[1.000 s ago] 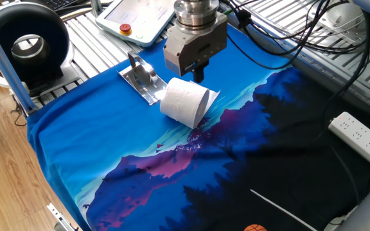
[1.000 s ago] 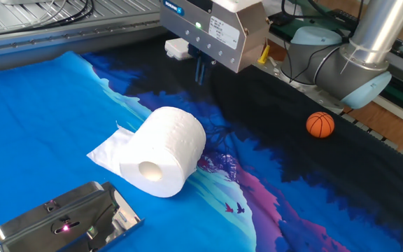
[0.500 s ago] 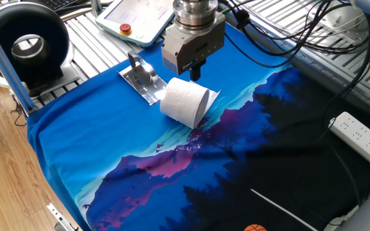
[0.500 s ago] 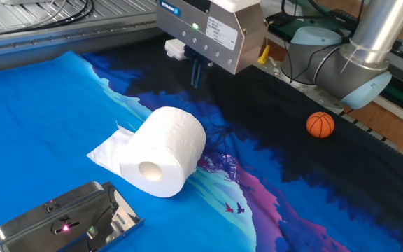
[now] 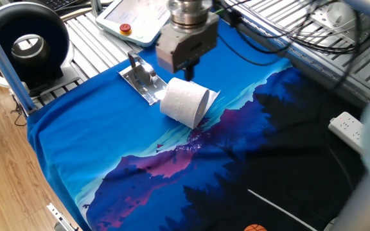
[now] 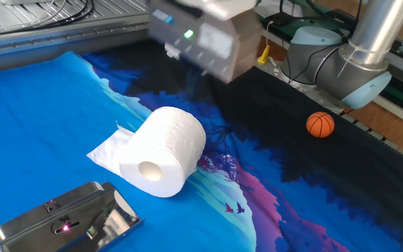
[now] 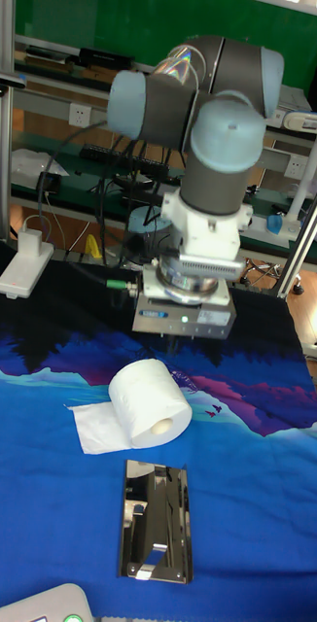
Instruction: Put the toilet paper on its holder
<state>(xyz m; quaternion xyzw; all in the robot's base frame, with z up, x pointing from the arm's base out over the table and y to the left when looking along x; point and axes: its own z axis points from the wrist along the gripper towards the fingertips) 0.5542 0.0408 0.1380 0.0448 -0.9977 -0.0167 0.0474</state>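
The toilet paper lies on its side on the blue cloth, its loose sheet trailing out behind it. In the other fixed view its hollow core faces the camera. The holder, a shiny silver plate with a bent arm, lies flat just beside the roll's end. My gripper hangs above the far side of the roll, not touching it. Its dark fingers stand close together with nothing between them. In the other fixed view the gripper is blurred by motion.
A white pendant with a red button lies behind the holder. A black round fan stands at the left. An orange ball rests on the dark cloth. A white power strip lies at the right edge.
The gripper has slid leftward above the roll, toward the holder's side. The roll and the holder have stayed where they were.
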